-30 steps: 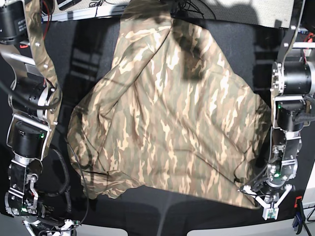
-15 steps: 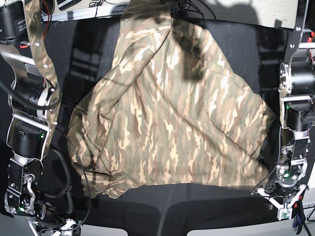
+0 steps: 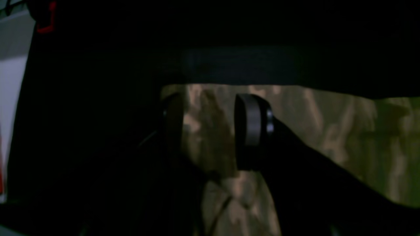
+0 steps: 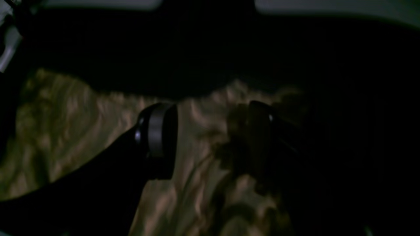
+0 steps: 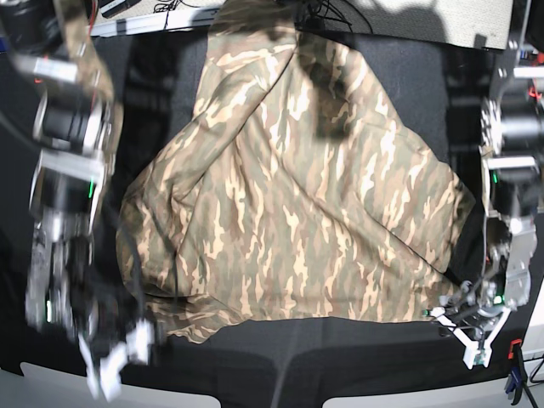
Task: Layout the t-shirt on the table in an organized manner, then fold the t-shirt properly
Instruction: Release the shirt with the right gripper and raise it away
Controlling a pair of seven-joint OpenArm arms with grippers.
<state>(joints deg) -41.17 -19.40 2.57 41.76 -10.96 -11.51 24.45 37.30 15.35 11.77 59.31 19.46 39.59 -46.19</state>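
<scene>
Across the matte black table (image 5: 399,68), the rumpled camouflage t-shirt (image 5: 297,204) lies, both tools apparently open, empty.

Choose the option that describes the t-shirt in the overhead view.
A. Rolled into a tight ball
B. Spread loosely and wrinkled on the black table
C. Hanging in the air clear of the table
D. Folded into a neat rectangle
B: the t-shirt lies spread out but rumpled, with creases and a curled lower edge, on the table.
</scene>
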